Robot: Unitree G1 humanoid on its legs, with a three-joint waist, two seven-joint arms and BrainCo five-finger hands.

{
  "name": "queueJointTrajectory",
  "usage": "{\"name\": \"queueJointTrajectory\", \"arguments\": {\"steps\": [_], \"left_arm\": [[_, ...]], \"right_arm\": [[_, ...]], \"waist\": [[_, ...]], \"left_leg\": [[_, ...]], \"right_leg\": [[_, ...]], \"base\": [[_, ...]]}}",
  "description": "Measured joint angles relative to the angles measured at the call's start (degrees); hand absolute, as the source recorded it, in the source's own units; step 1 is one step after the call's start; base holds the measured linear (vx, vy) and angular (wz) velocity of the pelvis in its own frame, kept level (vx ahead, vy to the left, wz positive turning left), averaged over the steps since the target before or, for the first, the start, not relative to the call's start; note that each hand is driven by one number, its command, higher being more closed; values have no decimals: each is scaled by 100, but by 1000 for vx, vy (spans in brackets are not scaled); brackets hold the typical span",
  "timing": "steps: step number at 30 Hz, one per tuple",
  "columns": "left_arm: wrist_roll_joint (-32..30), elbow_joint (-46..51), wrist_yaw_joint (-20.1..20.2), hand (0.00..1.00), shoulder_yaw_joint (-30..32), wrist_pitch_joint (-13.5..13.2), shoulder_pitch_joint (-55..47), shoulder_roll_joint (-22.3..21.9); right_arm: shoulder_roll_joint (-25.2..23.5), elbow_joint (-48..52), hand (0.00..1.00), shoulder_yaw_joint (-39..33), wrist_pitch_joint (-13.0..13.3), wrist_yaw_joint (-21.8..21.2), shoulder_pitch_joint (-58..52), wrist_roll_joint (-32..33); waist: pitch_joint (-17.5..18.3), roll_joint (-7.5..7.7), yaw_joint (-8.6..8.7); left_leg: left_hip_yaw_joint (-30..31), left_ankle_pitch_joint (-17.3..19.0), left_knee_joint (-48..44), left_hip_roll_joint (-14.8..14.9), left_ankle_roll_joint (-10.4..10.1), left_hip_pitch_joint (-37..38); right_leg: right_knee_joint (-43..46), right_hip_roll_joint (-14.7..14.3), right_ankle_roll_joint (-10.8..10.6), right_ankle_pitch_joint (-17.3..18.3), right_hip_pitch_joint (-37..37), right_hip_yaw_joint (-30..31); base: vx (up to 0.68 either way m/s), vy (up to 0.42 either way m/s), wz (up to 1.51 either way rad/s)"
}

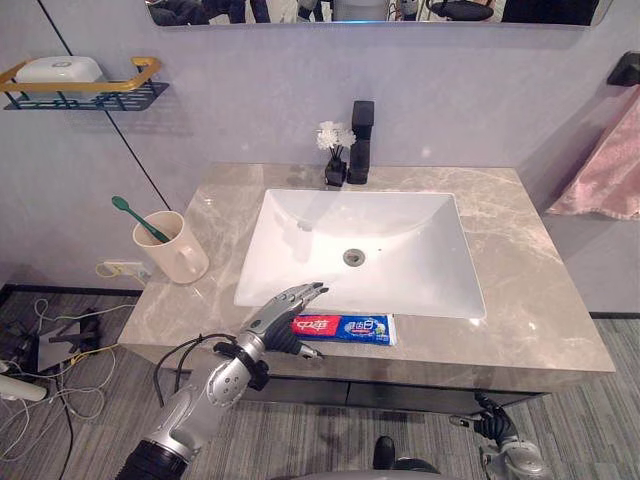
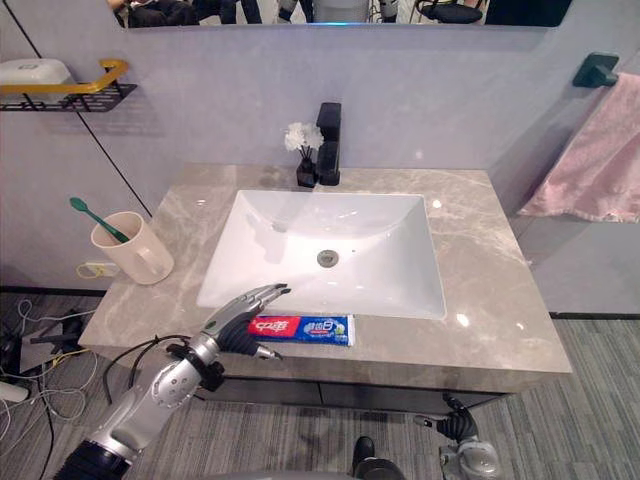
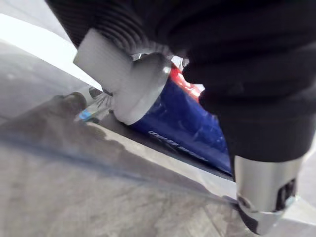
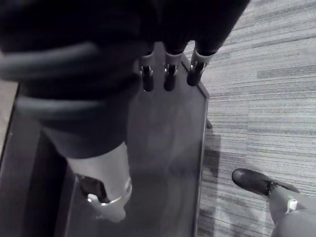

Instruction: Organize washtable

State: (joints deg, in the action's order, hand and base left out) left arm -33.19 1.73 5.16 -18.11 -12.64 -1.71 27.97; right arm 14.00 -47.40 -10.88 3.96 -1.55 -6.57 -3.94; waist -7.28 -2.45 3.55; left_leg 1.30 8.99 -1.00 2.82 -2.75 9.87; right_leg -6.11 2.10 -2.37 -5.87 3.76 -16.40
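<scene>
washtable, contents as they lie:

- red, white and blue toothpaste tube: lies flat on the front strip of the grey-beige marble-look countertop. it is just in front of the near rim of the white rectangular basin and parallel to that rim. the red end points to the robot's left.
- left hand: you have it low over the tube's red end. the fingers are loosely straight and reach across toward the basin rim, and the thumb is on the near side of the tube. they are not curled round it. in the left wrist view a white ribbed cap shows close under the hand's cover, against the blue of the tube. you cannot tell whether the fingers press on the tube.
- right hand: hangs low, below the counter's front edge toward its right end. in its own wrist view the fingers are straight and relaxed and hold nothing.
- beige handled mug: stands at the left end of the counter, well apart from the tube. a green toothbrush leans in it.
- black square tap: stands behind the basin at the middle of the back edge.
- small black vase of white flowers: just beside the tap, on its left.
- black wall shelf with gold rail: upper left on the wall, carrying a white soap box.
- pink towel: hangs on the wall at the right.
</scene>
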Motion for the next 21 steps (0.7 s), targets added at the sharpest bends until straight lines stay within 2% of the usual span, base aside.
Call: {"name": "queueJointTrajectory", "arguments": {"steps": [9, 11, 12, 21], "left_arm": [[674, -111, 145, 0, 98, 135, 8, -33], [747, -113, 143, 0, 126, 255, 68, -37], [761, -113, 143, 100, 157, 271, 68, -39], [625, -121, 79, 100, 300, 278, 263, -46]], "right_arm": [[-2, 113, 0, 4, -30, -6, 6, -85], [-3, 112, 0, 11, -31, -28, 14, -120], [-3, 112, 0, 11, -31, -45, 24, -120], [-3, 104, 0, 9, -50, -101, 32, -127]], "waist": [[-28, -53, 24], [-27, -55, 33], [-27, -55, 38], [-20, -61, 67]], "left_leg": [[-37, 15, 22, 11, -22, -19], [-58, 14, 41, 15, -21, -22], [-73, 14, 47, 17, -21, -22], [-103, -6, 44, 7, 8, 24]], "right_leg": [[0, -16, -1, 2, -33, 61], [0, -22, -1, 1, -55, 64], [0, -26, -1, 1, -68, 65], [1, -15, -3, -2, -86, 71]], "base": [[-7, 7, -2], [8, 22, -5], [18, 25, -9], [43, 38, -2]]}}
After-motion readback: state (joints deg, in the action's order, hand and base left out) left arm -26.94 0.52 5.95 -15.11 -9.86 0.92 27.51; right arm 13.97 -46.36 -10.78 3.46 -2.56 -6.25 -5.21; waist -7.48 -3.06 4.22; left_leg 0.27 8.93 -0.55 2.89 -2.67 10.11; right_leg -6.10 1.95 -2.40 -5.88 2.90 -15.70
